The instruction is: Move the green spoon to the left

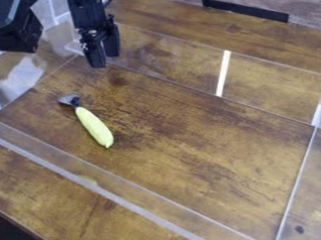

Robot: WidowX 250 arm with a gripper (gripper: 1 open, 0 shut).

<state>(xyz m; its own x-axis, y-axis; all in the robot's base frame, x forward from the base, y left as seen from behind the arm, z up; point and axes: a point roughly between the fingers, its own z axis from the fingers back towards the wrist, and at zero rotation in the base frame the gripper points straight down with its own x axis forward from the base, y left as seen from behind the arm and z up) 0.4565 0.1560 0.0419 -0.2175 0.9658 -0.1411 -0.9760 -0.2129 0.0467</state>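
A wooden counter (pixel 191 141) fills the view, seen from above and at an angle. A low, clear plastic wall (pixel 72 155) fences in a large rectangle of its surface, with a bright streak of glare on the far pane.

Inside the fence, towards the left, lies the spoon (pixel 89 120). It rests flat on the wood, its thick yellow-green handle pointing towards the lower right and its small grey bowl towards the upper left. Nothing touches it.

At the upper left of the view, a black robot arm (pixel 14 23) reaches in from the corner. Its hand (pixel 95 59) points straight down, close above the wood near the far left part of the fenced area. The two dark fingers (pixel 87 51) stand apart, wide, with nothing between them. The hand is above and slightly to the right of the spoon in the picture, apart from it, with bare wood between the two.
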